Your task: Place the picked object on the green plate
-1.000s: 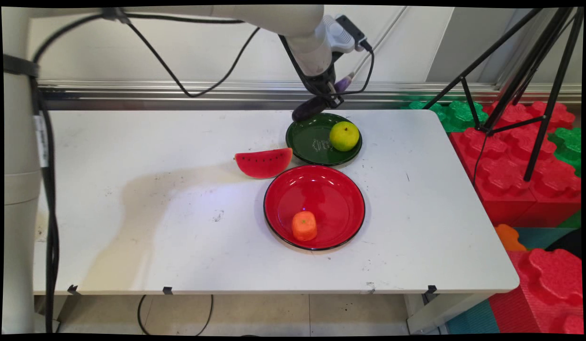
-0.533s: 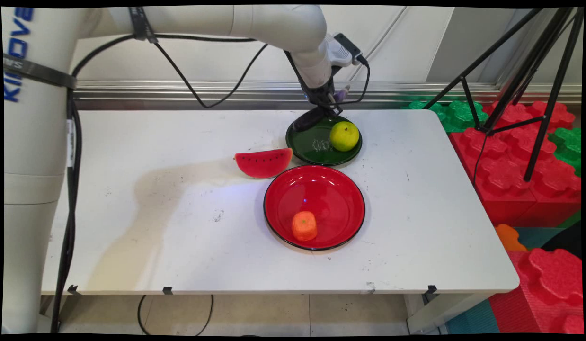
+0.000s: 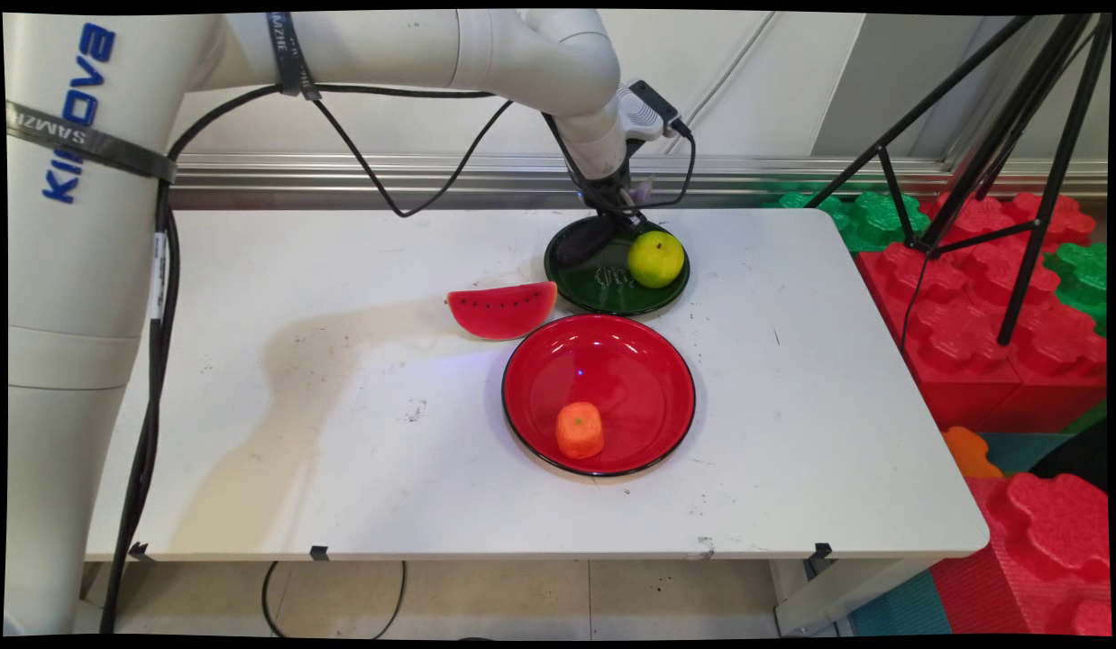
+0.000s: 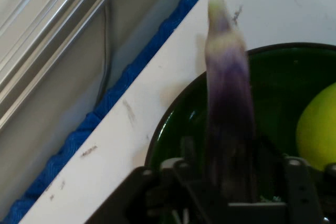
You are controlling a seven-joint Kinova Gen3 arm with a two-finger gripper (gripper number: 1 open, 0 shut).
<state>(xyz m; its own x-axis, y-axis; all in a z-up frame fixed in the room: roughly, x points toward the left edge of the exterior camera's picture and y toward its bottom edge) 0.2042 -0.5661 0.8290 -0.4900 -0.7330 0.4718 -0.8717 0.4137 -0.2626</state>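
Your hand view shows the gripper [image 4: 231, 195] clamped on a purple eggplant [image 4: 228, 103], pale at its tip, standing between the linkages over the green plate [image 4: 178, 124]. In the main view the eggplant [image 3: 590, 242] reads only as a dark shape at the plate's [image 3: 612, 293] back-left rim, under the gripper [image 3: 612, 209]; you cannot tell there whether it touches the plate.

The hand view also shows the table's [image 4: 131, 129] far edge running close past the plate, with a blue strip and metal rails beyond.

The main view shows the rest: a lime [image 3: 655, 259] on the plate's right side, just beside the gripper; a watermelon slice [image 3: 502, 309] near the plate's left; a red plate [image 3: 599, 394] in front, nearly touching the green one, holding an orange piece [image 3: 580, 430]. The table's [image 3: 297, 406] left half and right side lie open.
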